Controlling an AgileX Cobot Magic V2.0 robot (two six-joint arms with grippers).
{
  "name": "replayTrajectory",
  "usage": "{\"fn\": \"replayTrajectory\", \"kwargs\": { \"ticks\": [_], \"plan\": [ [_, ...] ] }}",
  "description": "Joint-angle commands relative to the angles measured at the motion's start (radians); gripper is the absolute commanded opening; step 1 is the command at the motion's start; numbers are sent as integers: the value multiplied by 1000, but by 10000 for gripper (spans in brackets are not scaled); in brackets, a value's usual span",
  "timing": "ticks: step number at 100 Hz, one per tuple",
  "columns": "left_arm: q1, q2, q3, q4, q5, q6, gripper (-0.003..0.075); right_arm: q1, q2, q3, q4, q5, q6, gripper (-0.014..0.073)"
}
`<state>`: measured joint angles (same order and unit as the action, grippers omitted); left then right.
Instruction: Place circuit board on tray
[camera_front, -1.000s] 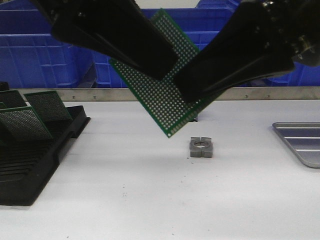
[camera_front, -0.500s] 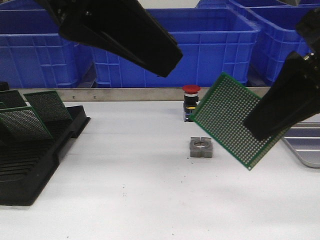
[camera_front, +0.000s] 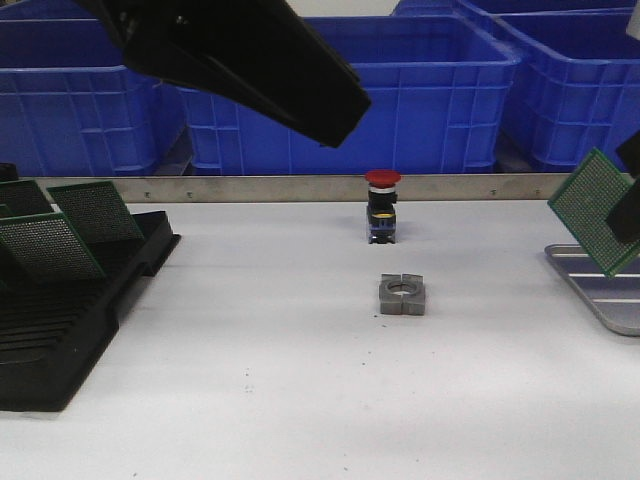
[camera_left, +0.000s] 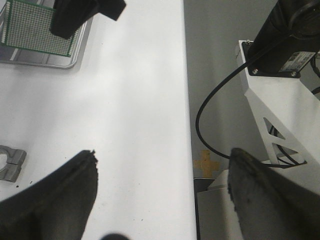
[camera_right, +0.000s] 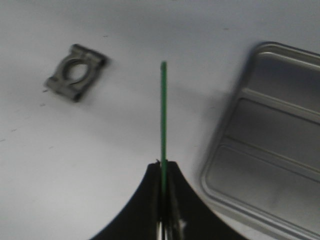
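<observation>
Black slotted rack (camera_front: 70, 300) with green boards sits nearest on the table (camera_front: 250, 400); mid-table lies a grey metal block (camera_front: 402, 295). Right gripper (camera_right: 163, 200) is clamped on the circuit board (camera_front: 597, 210), held tilted above the tray (camera_front: 600, 285) edge. Left gripper (camera_left: 160, 200), raised, fingers spread, grips nothing; red-capped button (camera_front: 382, 205) and blue crates (camera_front: 400, 90) stand beyond.

Right gripper (camera_right: 163, 200) is pinching the board (camera_right: 163, 120) edge-on between closed fingers; left gripper (camera_left: 160, 200) is hanging raised, fingers spread.
</observation>
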<state>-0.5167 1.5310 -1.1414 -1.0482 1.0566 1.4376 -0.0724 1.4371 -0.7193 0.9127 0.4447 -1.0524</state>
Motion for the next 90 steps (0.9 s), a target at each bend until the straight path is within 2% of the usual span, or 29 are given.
{"fn": "replayTrajectory", "kwargs": {
  "ticks": [1, 21, 45, 54, 68, 85, 90],
  "plan": [
    [-8, -39, -31, -75, 4, -10, 505, -10, 8, -29, 30, -105, 2, -67],
    [-8, -39, -31, -77, 4, -10, 505, -10, 85, -29, 31, -236, 2, -67],
    [-8, -39, -31, -77, 4, -10, 505, -10, 110, -29, 31, -244, 2, -61],
    [-8, -39, -31, -77, 4, -10, 505, -10, 110, -29, 31, -249, 2, -22],
    [-8, -39, -31, -77, 4, -10, 505, -10, 110, -29, 31, -277, 2, 117],
    [-8, -39, -31, -77, 4, -10, 505, -10, 110, -29, 31, -301, 2, 452],
    [-8, -39, -31, -77, 4, -10, 505, -10, 110, -29, 31, -306, 2, 524]
  ]
}}
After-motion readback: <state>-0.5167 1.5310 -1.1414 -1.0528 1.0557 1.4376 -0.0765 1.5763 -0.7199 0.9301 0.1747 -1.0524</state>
